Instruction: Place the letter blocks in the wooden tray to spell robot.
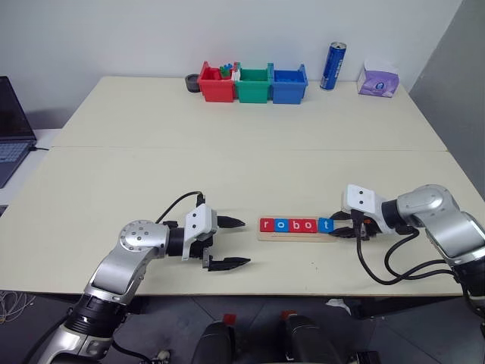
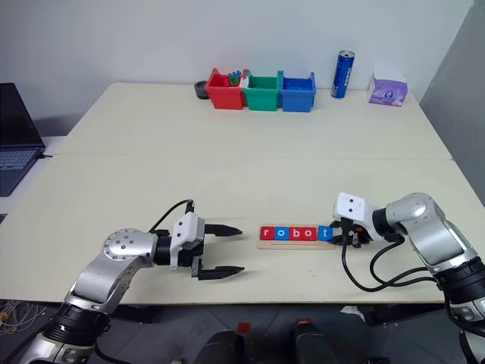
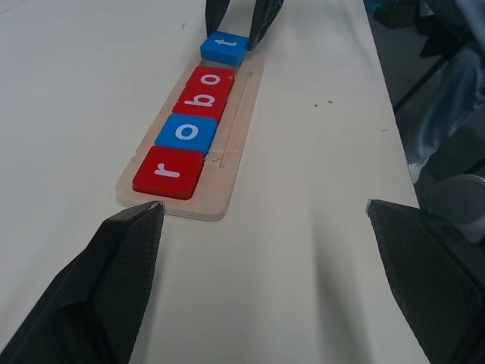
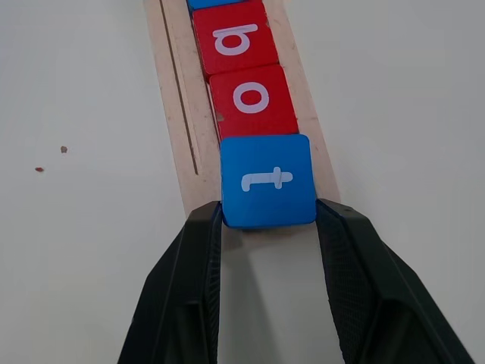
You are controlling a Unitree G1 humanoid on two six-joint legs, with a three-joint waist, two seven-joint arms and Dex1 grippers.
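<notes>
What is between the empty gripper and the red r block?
Just bare table, seen in the left eye view, between the open left gripper and the red r block.

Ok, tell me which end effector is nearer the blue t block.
Right. The right end effector has its fingers on both sides of the blue t block at the tray's end; the left end effector sits open past the tray's opposite end, beyond the red r.

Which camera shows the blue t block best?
The right wrist view: the t block is close up, held between the right gripper's fingers at the tray's end. The left wrist view shows it far off, past the other blocks. The head views show it small.
</notes>
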